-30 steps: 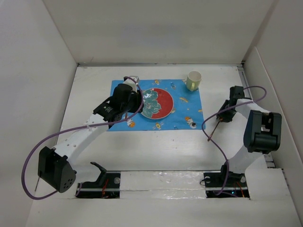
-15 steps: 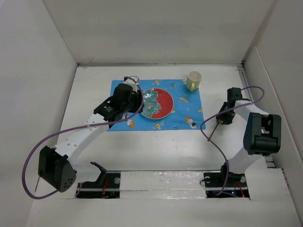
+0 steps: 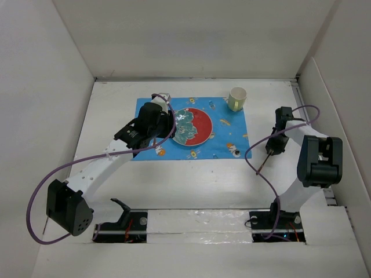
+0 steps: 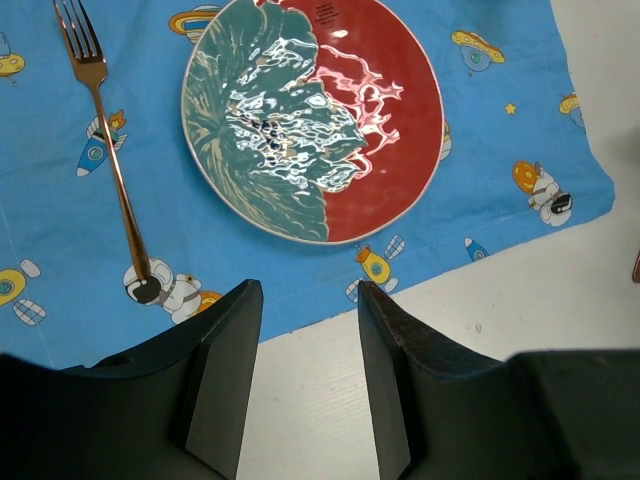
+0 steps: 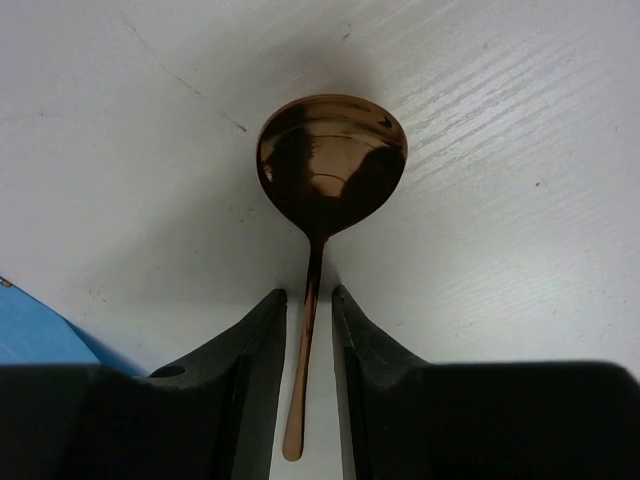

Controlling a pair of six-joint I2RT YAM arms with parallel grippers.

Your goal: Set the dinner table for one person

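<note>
Two arms: the left gripper (image 4: pixel 310 300) hovers over the near edge of the blue cartoon-printed cloth mat (image 4: pixel 500 150). The right gripper (image 5: pixel 310 295) works to the right of that mat, low over the plain white matte worktop (image 3: pixel 197 185), the dinner table that lies under everything.
Left jaws: partly open, with nothing between them.
Right jaws: drawn close on either side of the slim handle of a copper-coloured metal spoon (image 5: pixel 330 160). A thin gap shows on each side, so whether they have gripped it cannot be told.
Spoon: on the bare worktop right of the mat, bowl beyond the fingertips and handle running back between the jaws. It still rests there, not lifted.
Already laid: a round glossy plate (image 4: pixel 310 110), half red and half teal, sits mid-mat. A copper-coloured fork (image 4: pixel 110 160) lies to its left, apart from it, tines far. A pale yellow-green cup (image 3: pixel 237 98) stands at the mat's far right corner.
Step in hand: probably taking up the spoon to lay it right of the plate.
Doing it well: keep the handle centred, close firmly before lifting, and rise straight. Then carry it left and lay it parallel to the fork on the strip of mat right of the plate, clear of rim and cup.
Risk: a thin, slick handle may twist or slip in a loose pinch.
</note>
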